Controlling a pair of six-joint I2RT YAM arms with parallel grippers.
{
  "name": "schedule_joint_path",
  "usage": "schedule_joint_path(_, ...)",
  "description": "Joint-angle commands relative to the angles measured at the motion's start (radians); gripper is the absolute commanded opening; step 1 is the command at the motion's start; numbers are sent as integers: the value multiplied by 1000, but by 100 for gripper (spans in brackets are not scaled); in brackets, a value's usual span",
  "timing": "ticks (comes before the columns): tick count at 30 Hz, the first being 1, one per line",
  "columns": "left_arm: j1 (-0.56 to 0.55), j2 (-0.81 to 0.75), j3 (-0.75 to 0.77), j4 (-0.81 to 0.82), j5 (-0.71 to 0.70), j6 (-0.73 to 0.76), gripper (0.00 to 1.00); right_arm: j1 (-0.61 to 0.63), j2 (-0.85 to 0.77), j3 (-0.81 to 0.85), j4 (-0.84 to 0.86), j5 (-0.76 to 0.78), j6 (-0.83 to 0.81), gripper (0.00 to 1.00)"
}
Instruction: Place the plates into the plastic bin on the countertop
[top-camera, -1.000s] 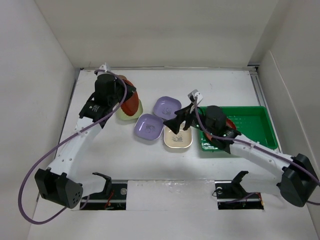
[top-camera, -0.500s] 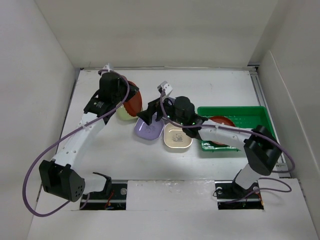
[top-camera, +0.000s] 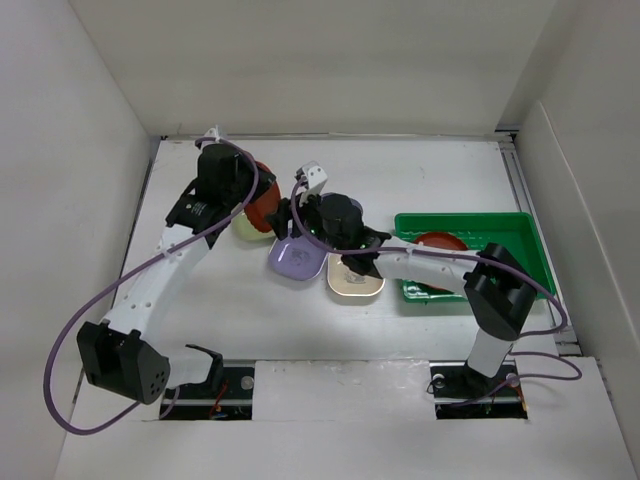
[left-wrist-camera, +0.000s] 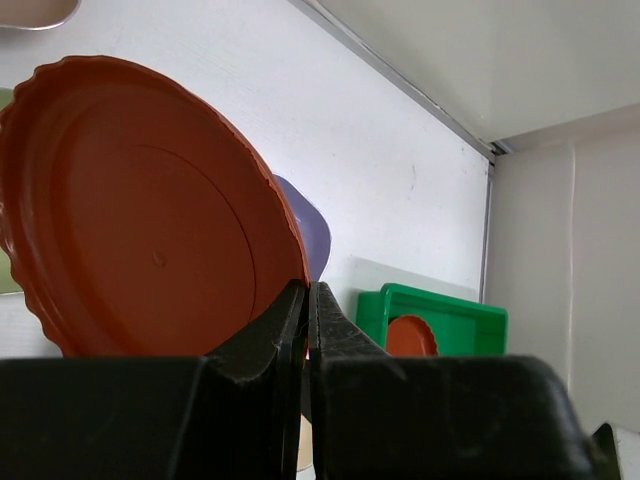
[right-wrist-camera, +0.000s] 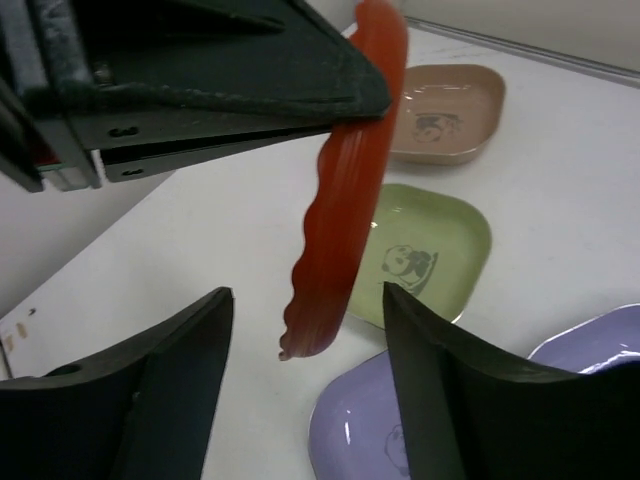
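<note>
1. The left gripper (left-wrist-camera: 307, 300) is clamped tight on the rim of a red plate (left-wrist-camera: 150, 210). Its fingers are pressed together with only the plate's edge between them.
2. That red plate hangs in the air, tipped up nearly on edge, over the far left part of the counter (top-camera: 420, 170).
3. The right gripper (right-wrist-camera: 305, 292) stands wide apart, one finger on each side of the held plate's lower scalloped edge. Neither finger appears to touch the plate, and this gripper holds nothing.
4. On the counter below lie a light green plate (right-wrist-camera: 420, 255), a tan-pink plate (right-wrist-camera: 445, 115) beyond it and a lavender plate (right-wrist-camera: 370, 440) close under the right gripper. A cream plate (top-camera: 355, 275) sits just beside the lavender one.
5. The green bin (top-camera: 530, 250) rests on the right of the counter, well apart from both grippers. A second red plate (top-camera: 438, 243) lies flat in its left part.
</note>
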Motion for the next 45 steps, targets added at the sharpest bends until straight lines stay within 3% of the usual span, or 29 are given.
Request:
schedule_joint_path(1,0,-48,52,7,-15,20,0,13,14,64,-3,125,-15,64)
schedule_joint_path(2,0,-48,52,7,-15,20,0,13,14,79,-17,137,-15,56)
schedule_joint_path(4,0,-58,52,7,-15,20,0,13,23,80,-28,149,-15,55)
schedule_joint_path(6,0,-67,52,7,-15,20,0,22,32,89,-28,149,-15,46)
schedule_joint_path(11,0,-77,52,7,11,11,0,22,55,98,-28,149,-15,34)
schedule_joint_path(17,0,-95,52,7,21,11,0,22,64,118,-28,168,-24,0)
schedule_joint_path(21,0,-95,52,7,31,20,0,22,41,106,-28,168,-24,0)
schedule_joint_path(23,0,-104,52,7,42,20,23,22,26,78,-28,177,-24,0)
schedule_joint_path(26,0,-104,39,30,51,30,45,22,-8,45,-28,186,-24,0)
schedule_joint_path(29,0,-115,39,54,63,30,52,22,-32,29,-37,208,-24,0)
schedule_joint_path(33,0,-106,52,54,64,40,75,22,-75,3,-111,310,-24,0)
schedule_joint_path(34,0,-120,61,45,48,50,87,22,-110,-11,-126,332,-14,0)
schedule_joint_path(36,0,-130,71,16,-1,50,100,-1,-164,-51,-167,375,14,0)
schedule_joint_path(41,0,-161,85,-65,-98,91,100,-111,-461,-265,-345,447,213,0)
schedule_joint_path(44,0,-189,27,-65,-111,91,100,-255,-635,-426,-439,371,290,0)
schedule_joint_path(45,0,-189,13,-55,-111,102,100,-292,-763,-468,-451,345,304,0)
